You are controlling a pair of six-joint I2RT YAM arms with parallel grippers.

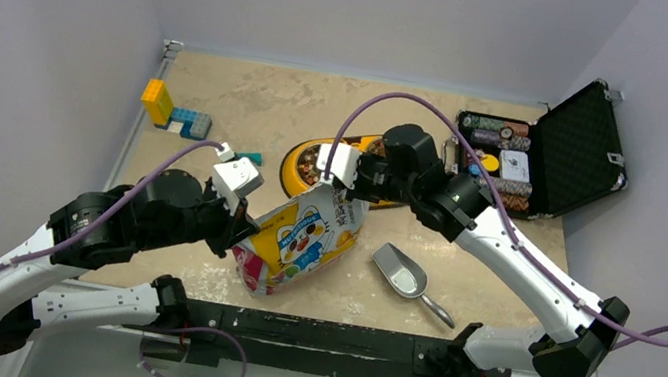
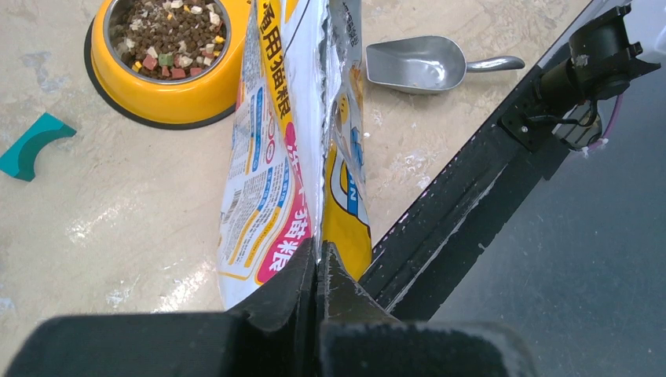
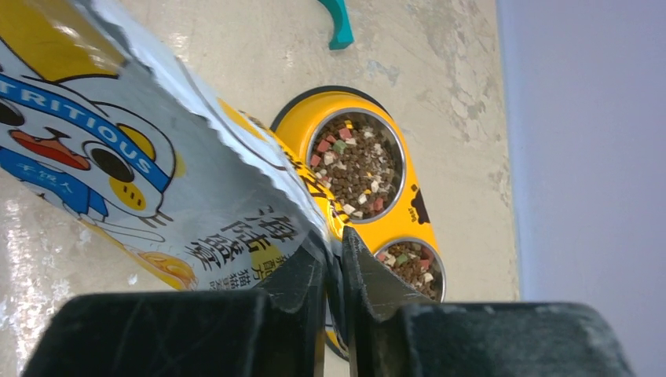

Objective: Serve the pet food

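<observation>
Kibble (image 3: 355, 161), brown with reddish and pale bits, sits in both steel cups of a yellow double feeder (image 3: 298, 129) at the middle of the table (image 1: 254, 95), on the far side, just beyond the top of a pet-food bag (image 1: 302, 239).

At the far left stand yellow and blue-grey building blocks (image 1: 170, 112), with a teal curved piece (image 1: 250, 156) to their right. The left gripper (image 2: 318, 255) reaches in from the near left, its jaws clamped together on the near-left end of the bag's top edge. The bag slants from there up toward the far right, its printed front facing up and its torn top edge open. The right gripper (image 3: 334, 243) comes in from the right and pinches that top edge, jaws closed on the foil right beside the feeder.

Right of the bag a metal scoop (image 1: 402, 273) lies on the table, apart from both grippers. At the far right an open black case (image 1: 581, 137) holds stacked poker chips (image 1: 501, 134).
</observation>
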